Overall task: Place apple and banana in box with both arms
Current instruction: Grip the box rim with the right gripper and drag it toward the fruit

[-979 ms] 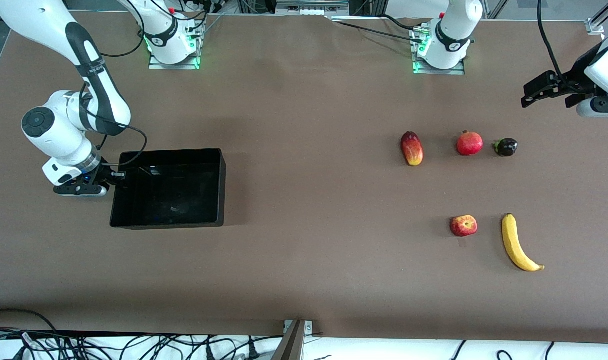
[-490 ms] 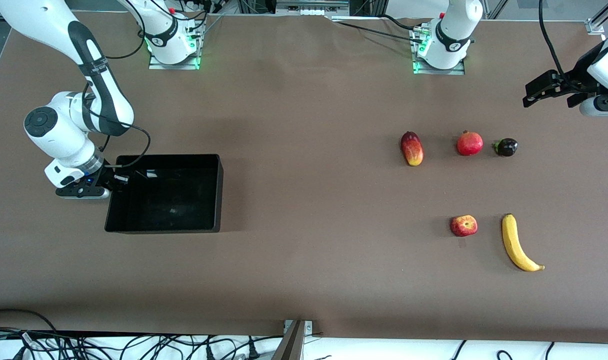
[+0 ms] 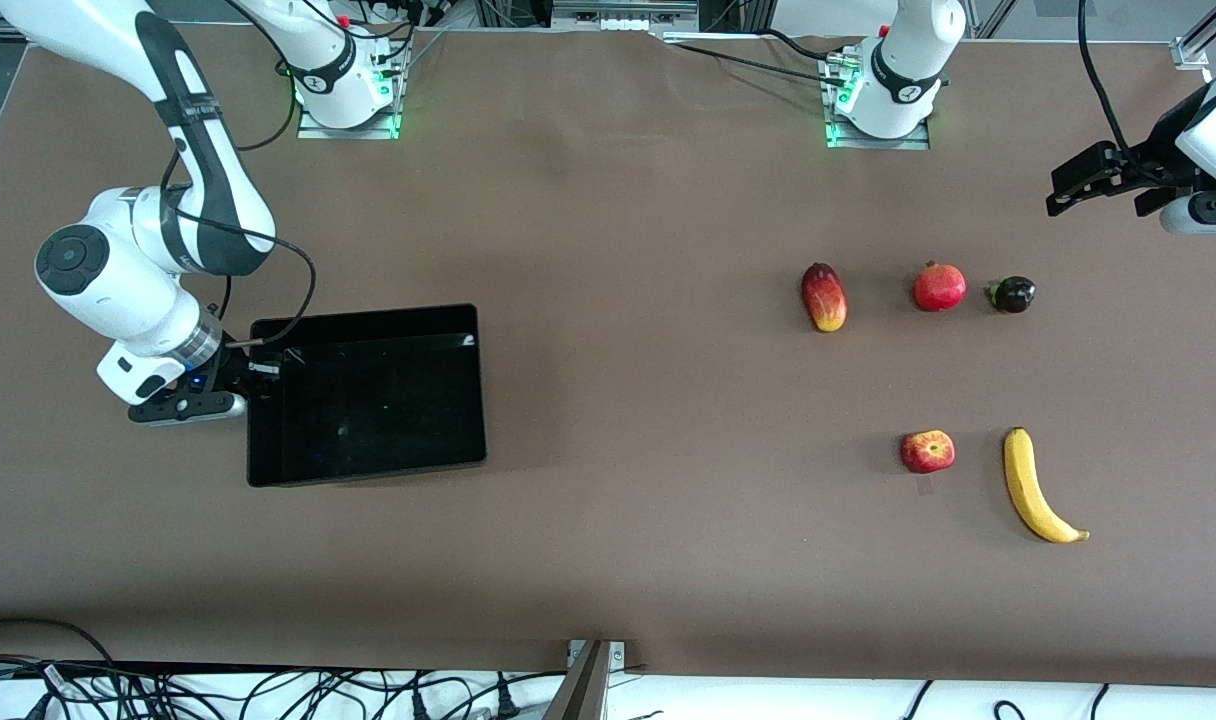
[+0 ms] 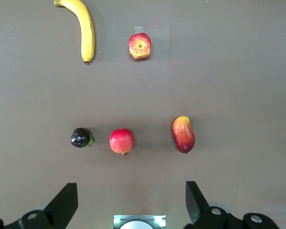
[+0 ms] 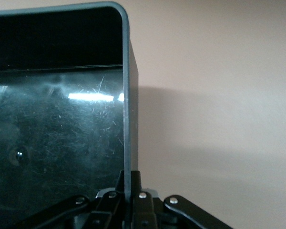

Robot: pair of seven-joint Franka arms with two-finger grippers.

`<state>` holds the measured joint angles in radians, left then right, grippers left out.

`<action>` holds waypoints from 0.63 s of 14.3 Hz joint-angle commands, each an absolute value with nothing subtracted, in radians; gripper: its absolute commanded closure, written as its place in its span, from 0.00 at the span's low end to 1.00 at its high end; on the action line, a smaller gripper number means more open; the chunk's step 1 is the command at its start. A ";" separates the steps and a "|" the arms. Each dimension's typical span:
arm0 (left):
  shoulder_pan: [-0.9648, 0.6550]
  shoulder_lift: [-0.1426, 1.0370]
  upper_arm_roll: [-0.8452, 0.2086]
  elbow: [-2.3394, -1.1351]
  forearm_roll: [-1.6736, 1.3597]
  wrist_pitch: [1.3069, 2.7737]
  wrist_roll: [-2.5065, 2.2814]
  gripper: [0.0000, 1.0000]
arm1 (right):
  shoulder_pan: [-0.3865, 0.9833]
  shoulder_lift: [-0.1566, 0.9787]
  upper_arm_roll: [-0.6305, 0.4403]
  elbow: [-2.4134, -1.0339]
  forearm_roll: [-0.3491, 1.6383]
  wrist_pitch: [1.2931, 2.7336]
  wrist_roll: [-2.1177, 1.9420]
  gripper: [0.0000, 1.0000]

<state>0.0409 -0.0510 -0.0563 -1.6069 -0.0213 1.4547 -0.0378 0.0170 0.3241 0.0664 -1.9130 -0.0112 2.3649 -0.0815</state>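
The black box (image 3: 368, 474) sits at the right arm's end of the table. My right gripper (image 3: 258, 368) is shut on its end wall (image 5: 128, 105), one finger inside and one outside (image 5: 132, 179). The apple (image 3: 928, 451) and the banana (image 3: 1036, 487) lie side by side on the table toward the left arm's end, the banana closer to that end. Both show in the left wrist view, the apple (image 4: 140, 46) and the banana (image 4: 86, 28). My left gripper (image 3: 1068, 185) hangs open and empty over the table's edge at that end (image 4: 131, 190).
Three other fruits lie in a row farther from the front camera than the apple: an elongated red-yellow fruit (image 3: 824, 297), a smooth red round fruit (image 3: 940, 287) and a small dark purple fruit (image 3: 1012, 294). Cables run along the table's near edge.
My right gripper has shut on the box's wall and moved the box a little toward the middle of the table. The left arm and the fruits have stayed put.
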 commanded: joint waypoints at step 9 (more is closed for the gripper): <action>0.043 -0.028 -0.052 -1.569 -0.034 1.434 -0.041 0.00 | 0.474 0.504 0.078 -1.565 0.049 2.189 0.416 1.00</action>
<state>0.0416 -0.0476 -0.0545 -1.6052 -0.0213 1.4547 -0.0378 0.4008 0.4034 0.0919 -1.6842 0.0729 2.2060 0.3173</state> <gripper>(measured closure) 0.000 0.952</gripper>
